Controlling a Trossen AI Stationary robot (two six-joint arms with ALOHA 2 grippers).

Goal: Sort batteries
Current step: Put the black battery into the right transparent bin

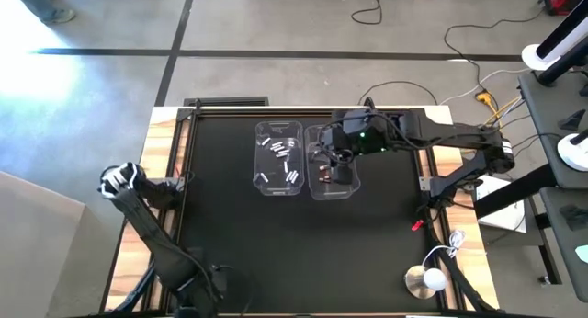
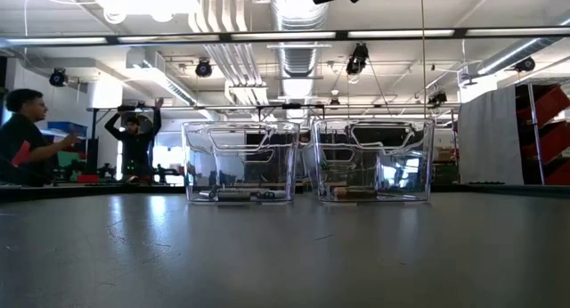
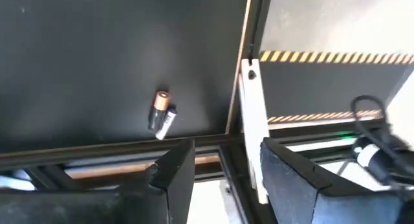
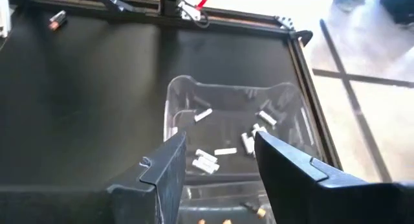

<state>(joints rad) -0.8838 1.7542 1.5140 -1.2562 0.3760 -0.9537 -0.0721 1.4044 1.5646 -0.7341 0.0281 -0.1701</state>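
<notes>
Clear left bin: centre of black table; silvery-white batteries inside.
Left gripper: at table's 8 o'clock edge, fingers apart, holding nothing. Two loose batteries, one copper-ended, one silvery, touching, on mat ahead of it.
Clear right bin: just beside left bin, 3 o'clock side; dark copper-ended batteries inside.
Right gripper: over right bin, fingers apart, empty.

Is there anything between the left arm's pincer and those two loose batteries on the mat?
Yes. In the left wrist view the table's edge rail separates the left pincer from the two batteries.
</notes>
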